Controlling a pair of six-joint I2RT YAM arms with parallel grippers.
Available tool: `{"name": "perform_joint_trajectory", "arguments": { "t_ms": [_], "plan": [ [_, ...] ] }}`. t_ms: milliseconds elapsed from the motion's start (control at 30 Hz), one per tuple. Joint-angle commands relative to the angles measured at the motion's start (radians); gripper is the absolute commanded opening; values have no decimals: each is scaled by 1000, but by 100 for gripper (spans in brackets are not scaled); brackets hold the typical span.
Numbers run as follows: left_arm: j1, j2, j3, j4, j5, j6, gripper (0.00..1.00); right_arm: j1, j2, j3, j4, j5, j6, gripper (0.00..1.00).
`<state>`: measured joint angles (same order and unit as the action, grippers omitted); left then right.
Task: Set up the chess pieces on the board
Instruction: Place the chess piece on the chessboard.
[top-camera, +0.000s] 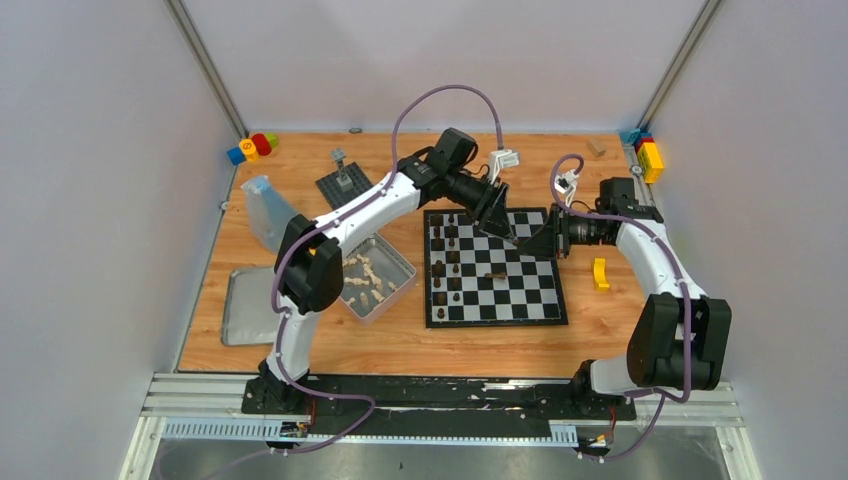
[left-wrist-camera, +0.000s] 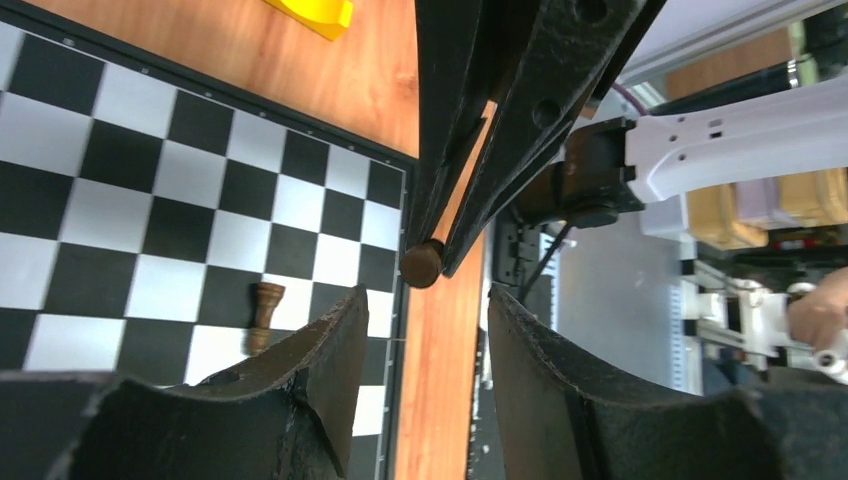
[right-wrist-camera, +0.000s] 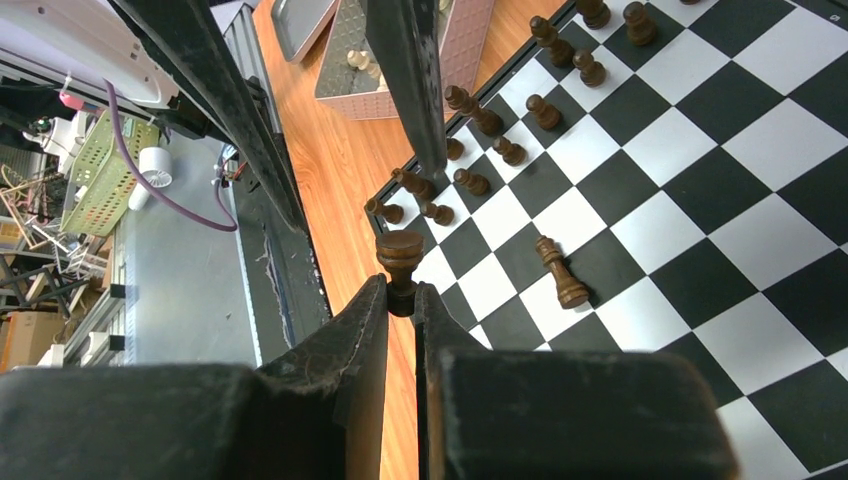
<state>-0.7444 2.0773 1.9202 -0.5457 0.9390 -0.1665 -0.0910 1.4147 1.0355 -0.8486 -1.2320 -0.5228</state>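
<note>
counter: wood-grain top carrying everything; both pincers work over its far half.
board: flat and stiff, lying under both pincers. Its far right corner is just below where they meet.
tin: well off to the left pincer's rear, with cream pieces loose inside.
left pincer: jaws apart at a middling width and holding nothing. They point at the piece the other arm holds out, with a gap on each side of it.
right pincer: clamped narrow on one dark piece, facing the left pincer tip to tip.
standing dark pieces: two rows along the board's left edge, beyond the left pincer's fingers as the right wrist sees them.
fallen piece: dark, lying on its side on the board a little nearer my base than the right pincer's tips. It looks round-bodied, so likely to roll if nudged.
held piece: pinched by its upper part, with the flat round base sticking out free.
handling: probably light, hard and smooth. It could twist or slip between the flat pads.
where to grip: the narrow stem just behind the base, squarely across, closing gently before the other jaws let go.
</note>
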Motion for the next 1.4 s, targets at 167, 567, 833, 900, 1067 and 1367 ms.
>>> {"name": "perform_joint_trajectory", "arguments": {
  "t_ms": [167,567,833,900,1067,1367],
  "plan": [
    [-1,35,13,77,109,-157,51,30,-2,46,65,-35,27,4],
    [-2,71,4,98,128,-183,49,43,-11,48,85,-40,51,4],
    [-3,75,3,108,141,-193,42,45,-10,48,91,-40,56,4],
    [-3,76,1,111,142,-193,39,45,-9,46,92,-39,57,4],
    [-3,76,-6,119,148,-197,31,46,-14,46,92,-29,57,7],
    [1,34,-90,212,148,-247,0,31,-16,93,95,-13,107,26]
  ]
}}
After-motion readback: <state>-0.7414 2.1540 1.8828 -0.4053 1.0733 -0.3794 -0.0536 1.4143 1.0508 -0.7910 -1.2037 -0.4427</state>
